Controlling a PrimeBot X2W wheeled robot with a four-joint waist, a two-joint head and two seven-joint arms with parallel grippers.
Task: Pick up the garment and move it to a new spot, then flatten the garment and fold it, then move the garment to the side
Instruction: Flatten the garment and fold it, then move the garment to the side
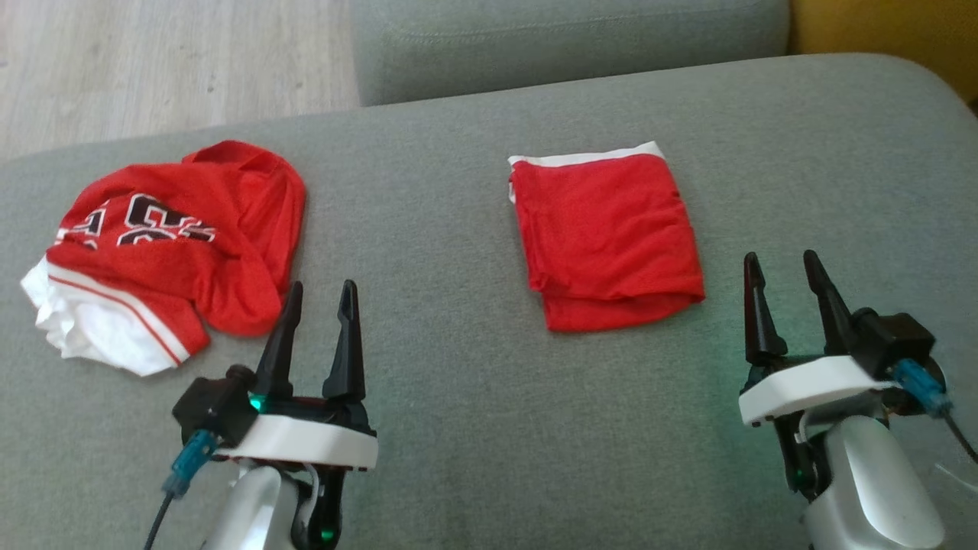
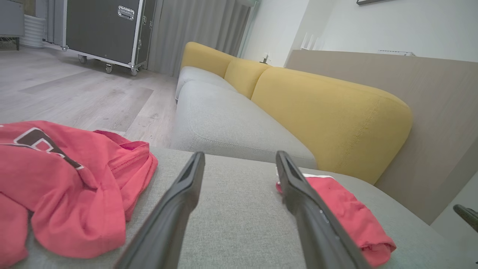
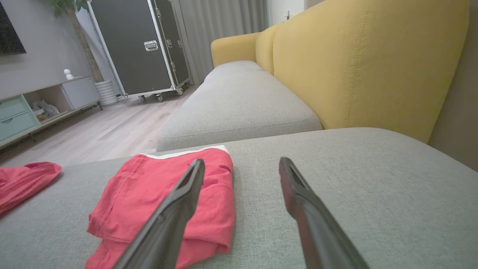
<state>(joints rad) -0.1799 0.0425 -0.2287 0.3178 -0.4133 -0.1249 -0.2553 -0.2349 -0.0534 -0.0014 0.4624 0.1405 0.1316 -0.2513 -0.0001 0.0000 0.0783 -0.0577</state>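
Head view: folded shorts point(image 1: 607, 237) are laid flat, well right of the jersey point(image 1: 168, 244). Left wrist view: the left tool point(image 2: 239, 155) is held wide open and empty, just right of the jersey. Right wrist view: the right tool point(image 3: 242, 161) is spread empty, well right of the jersey.

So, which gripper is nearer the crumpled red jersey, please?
Left. The left gripper is just beside the jersey; the right gripper is well off, past the folded garment.
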